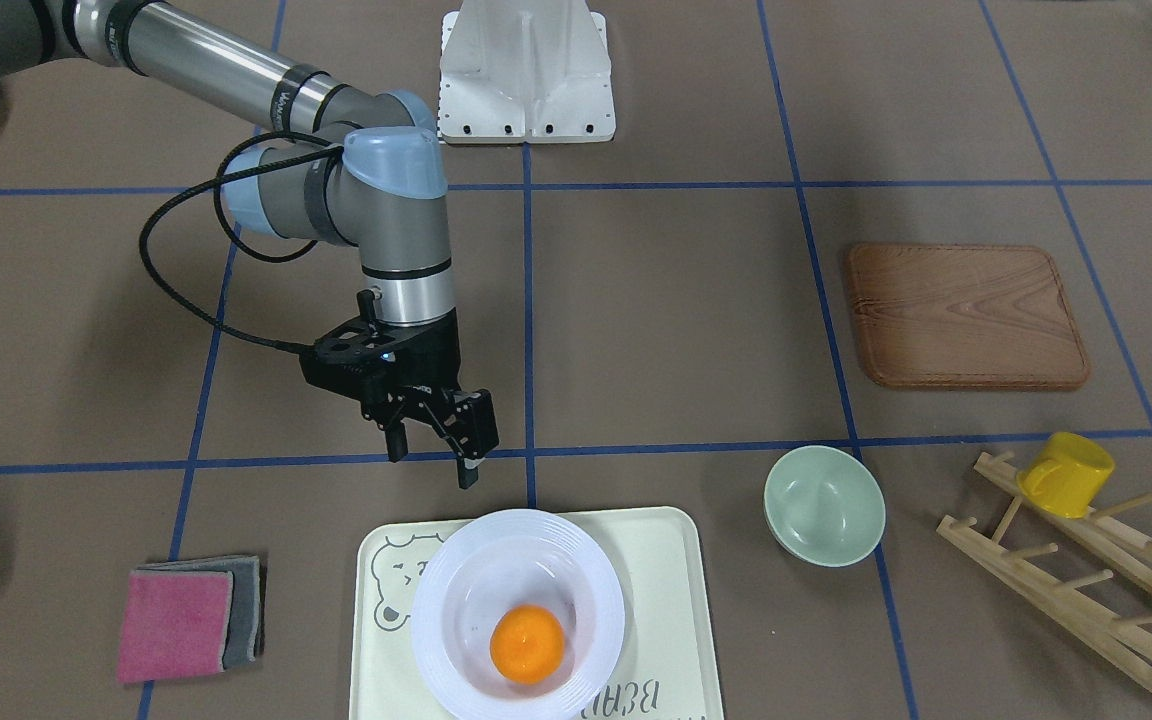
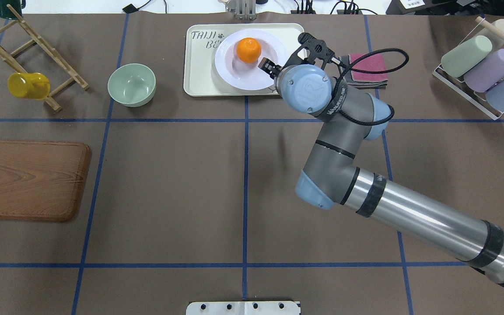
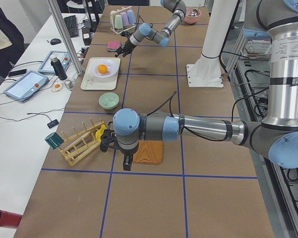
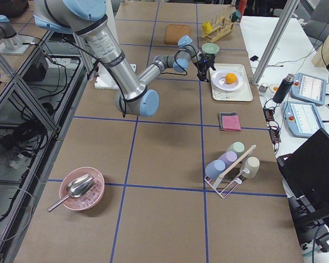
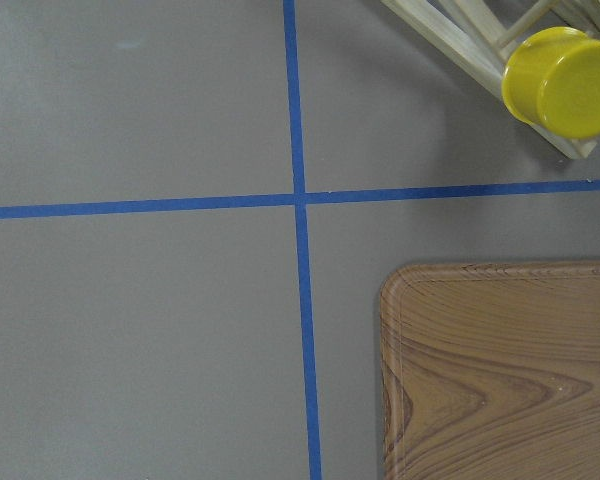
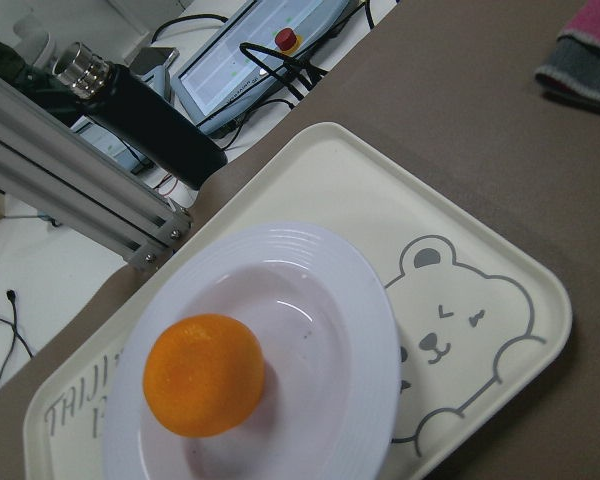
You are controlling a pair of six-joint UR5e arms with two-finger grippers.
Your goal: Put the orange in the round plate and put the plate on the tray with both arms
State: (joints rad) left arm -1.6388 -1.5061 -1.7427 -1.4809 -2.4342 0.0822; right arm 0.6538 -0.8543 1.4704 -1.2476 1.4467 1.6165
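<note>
The orange (image 1: 527, 645) (image 2: 248, 49) (image 6: 205, 375) lies in the sunken centre of the white round plate (image 1: 456, 560) (image 2: 234, 74) (image 6: 350, 300). The plate rests on the cream bear tray (image 1: 656, 580) (image 2: 199, 65) (image 6: 330, 180) at the table's far edge. My right gripper (image 1: 433, 462) hovers just on the robot's side of the tray, open, nothing between its fingers and clear of the plate. My left gripper (image 3: 126, 163) hangs over the table near the wooden board; it shows only in the exterior left view, and it is open.
A pale-green bowl (image 1: 824, 505) stands beside the tray. A wooden board (image 1: 966, 315) (image 5: 500, 370), a wooden rack with a yellow cup (image 1: 1066, 473) (image 5: 560, 80), folded pink and grey cloths (image 1: 186, 620) and a wire rack of cups (image 2: 484, 70) lie around.
</note>
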